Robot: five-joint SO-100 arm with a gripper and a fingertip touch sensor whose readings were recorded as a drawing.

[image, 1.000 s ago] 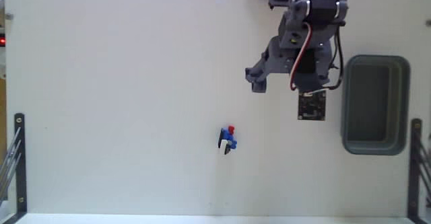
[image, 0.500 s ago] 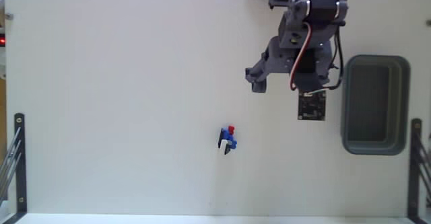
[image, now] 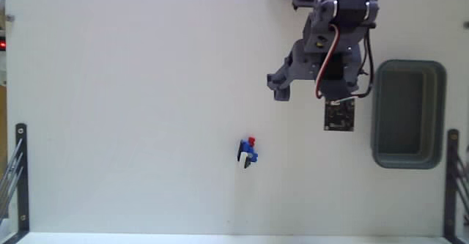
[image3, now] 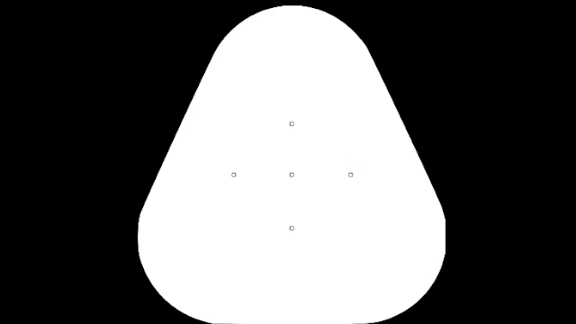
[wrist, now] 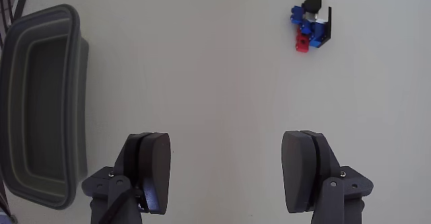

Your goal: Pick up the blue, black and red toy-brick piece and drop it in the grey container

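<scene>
The toy-brick piece (image: 248, 152) is a tiny blue cluster with a red and a black bit, lying alone on the white table, below and left of the arm in the fixed view. The wrist view has the toy-brick piece (wrist: 310, 25) at upper right, well ahead of the fingers. The grey container (image: 408, 160) lies at the right edge in the fixed view, empty. In the wrist view the grey container (wrist: 40, 103) is at far left. My gripper (image: 311, 96) hovers left of the container, and in the wrist view the gripper (wrist: 225, 143) is open, holding nothing.
A small dark circuit board (image: 339, 115) hangs on the arm's wrist beside the container. Black metal brackets stand at the lower left (image: 20, 171) and lower right (image: 453, 171) table edges. White tabletop surrounds the brick piece.
</scene>
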